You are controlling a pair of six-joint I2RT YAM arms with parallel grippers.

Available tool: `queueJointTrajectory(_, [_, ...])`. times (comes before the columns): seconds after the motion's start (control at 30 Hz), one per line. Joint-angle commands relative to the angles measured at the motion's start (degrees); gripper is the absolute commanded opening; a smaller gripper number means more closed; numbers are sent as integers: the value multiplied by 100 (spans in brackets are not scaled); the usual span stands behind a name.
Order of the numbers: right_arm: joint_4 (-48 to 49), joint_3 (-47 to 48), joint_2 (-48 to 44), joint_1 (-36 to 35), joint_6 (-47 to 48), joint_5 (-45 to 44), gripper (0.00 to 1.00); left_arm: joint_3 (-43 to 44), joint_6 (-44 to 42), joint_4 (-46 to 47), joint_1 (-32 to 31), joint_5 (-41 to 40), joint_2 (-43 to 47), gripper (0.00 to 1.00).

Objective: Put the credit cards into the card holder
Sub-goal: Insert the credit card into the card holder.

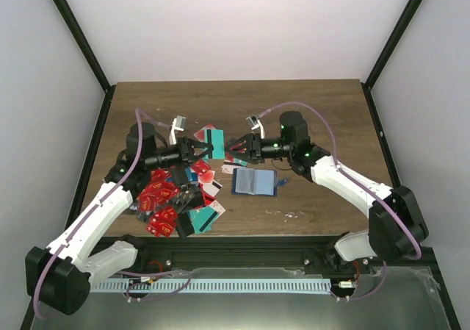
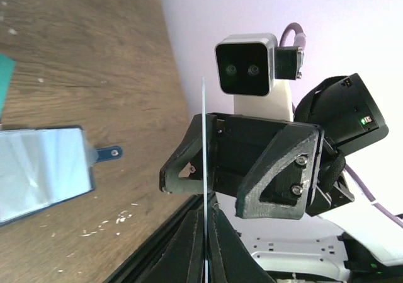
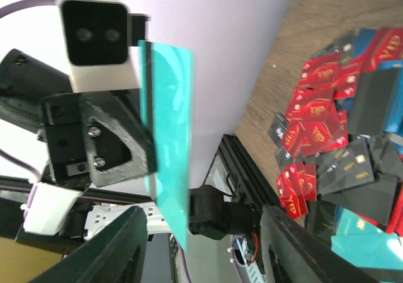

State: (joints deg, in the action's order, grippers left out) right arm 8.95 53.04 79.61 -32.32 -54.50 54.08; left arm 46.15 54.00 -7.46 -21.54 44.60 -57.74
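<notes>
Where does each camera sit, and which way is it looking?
Top external: fixed above and behind the arms, looking down on the brown wooden table; both arms show, bases nearest.
Left wrist: on the left arm, looking past the left arm's fingers at the right arm's camera.
Right wrist: on the right arm, looking past the right arm's fingers, spread open, back at the left arm's camera.
Shared: both wrist views show the thin teal plastic card held by the left arm's fingers.

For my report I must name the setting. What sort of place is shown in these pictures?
Probably a robot test booth in a laboratory: white panels in a black frame enclose a wooden table, with a left arm and a right arm bolted at its near edge.
</notes>
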Motion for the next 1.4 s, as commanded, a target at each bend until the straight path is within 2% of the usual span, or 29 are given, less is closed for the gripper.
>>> queueJointTrajectory(0.0, [666,4,-257,42,-484,177,49,2,350,796,-213,168,-110,4])
queueJointTrajectory(0.17, [743,96,-258,41,-611,202,38,-38,502,1132,-384,216,-141,4])
queueJointTrajectory(0.43, [812,83,-228,41,-664,318,1,-136,517,1135,-556,155,-140,4])
queueJointTrajectory(0.53, [642,78,-288,41,-586,296,1,-146,429,1002,-583,132,-135,5])
queueJointTrajectory(0.67, [72,-7,-448,54,-232,76,1,-234,266,758,-580,19,-89,17])
queueJointTrajectory(0.77, [-324,-65,-535,116,49,-6,1,-213,15,493,-580,-38,-127,30])
queueJointTrajectory(0.9, [-372,-405,-772,452,80,44,1,-16,-544,-121,-584,-209,-283,49])
queueJointTrajectory(0.97, [-566,-472,-904,680,215,68,1,147,-877,-482,-584,-350,-394,55])
queueJointTrajectory(1.17, [-1710,-602,-1310,1371,1088,-1,1,723,-1912,-1749,-579,-1097,-929,57])
queueJointTrajectory(1.37, [-2829,-948,-1579,1936,1918,-312,1,1005,-2453,-2300,-563,-1744,-1524,56])
